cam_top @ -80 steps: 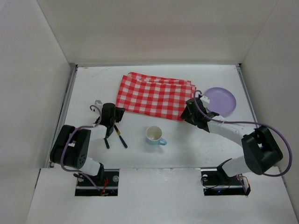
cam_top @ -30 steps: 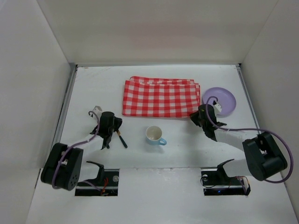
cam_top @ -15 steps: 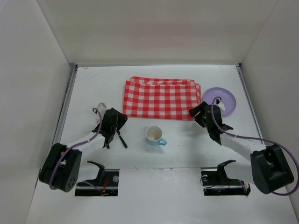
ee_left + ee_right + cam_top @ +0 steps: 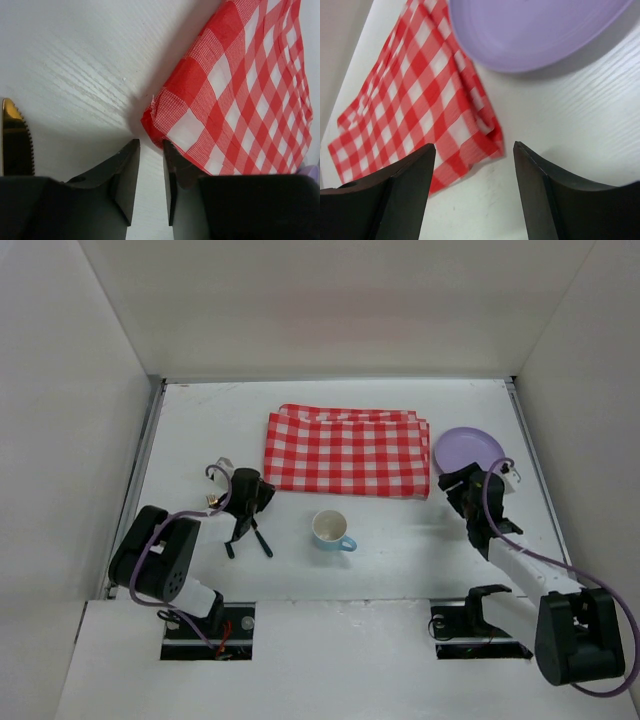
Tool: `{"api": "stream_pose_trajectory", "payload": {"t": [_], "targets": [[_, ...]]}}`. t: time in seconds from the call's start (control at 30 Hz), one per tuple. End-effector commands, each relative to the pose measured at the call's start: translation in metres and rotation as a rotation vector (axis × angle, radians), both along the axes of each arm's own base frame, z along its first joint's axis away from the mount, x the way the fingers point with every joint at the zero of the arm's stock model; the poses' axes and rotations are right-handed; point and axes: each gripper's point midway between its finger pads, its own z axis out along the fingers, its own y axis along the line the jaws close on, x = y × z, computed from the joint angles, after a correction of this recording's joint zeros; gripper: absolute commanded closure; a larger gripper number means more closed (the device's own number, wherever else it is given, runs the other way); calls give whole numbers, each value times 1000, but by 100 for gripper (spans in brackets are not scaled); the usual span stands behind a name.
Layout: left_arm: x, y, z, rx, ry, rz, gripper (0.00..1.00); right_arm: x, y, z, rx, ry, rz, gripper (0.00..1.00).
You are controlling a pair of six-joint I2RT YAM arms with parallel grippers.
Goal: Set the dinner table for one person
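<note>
The dinner table (image 4: 400,540) is the white surface. On it lies a folded red-and-white checked cloth (image 4: 345,452), its corners seen in both wrist views (image 4: 240,100) (image 4: 415,95). A lilac plate (image 4: 470,452) (image 4: 540,30) sits right of the cloth. In front of the cloth stands a cup (image 4: 330,530). My left gripper (image 4: 255,495) (image 4: 150,150) is just off the cloth's near left corner, its jaws a narrow gap apart with nothing between them. My right gripper (image 4: 462,492) (image 4: 474,147) is wide open and empty, near the cloth's near right corner and the plate's edge.
Two dark-handled pieces of cutlery (image 4: 250,537) lie by the left gripper; a gold serrated knife blade (image 4: 15,140) shows in the left wrist view. Metal rails (image 4: 140,480) and white walls bound the table on the left, right and back.
Both grippers have opened wider, letting go of the cloth, which lies still. The right gripper drew back to the right, toward the plate. The left jaws have since narrowed again.
</note>
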Motion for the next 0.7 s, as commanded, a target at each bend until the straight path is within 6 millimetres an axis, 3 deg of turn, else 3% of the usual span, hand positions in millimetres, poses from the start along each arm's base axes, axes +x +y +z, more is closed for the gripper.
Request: {"api": "stream_pose_trajectory", "payload": {"t": [0.0,0.13,0.43,0.67], "targets": [[17,-3,6,-11,-45,8,82,10,-26,12,-17,-35,-67,31],[16,-4,-8,-19,-17,3,94,15,-53,13,-25,-35,-139,30],[-17,3,-12,-22,-8,-7,96,24,-107,-6,-23,23,-320,30],[-27,12,-4,-21,-27,0,96,41,-123,-15,-25,60,-354,40]]}}
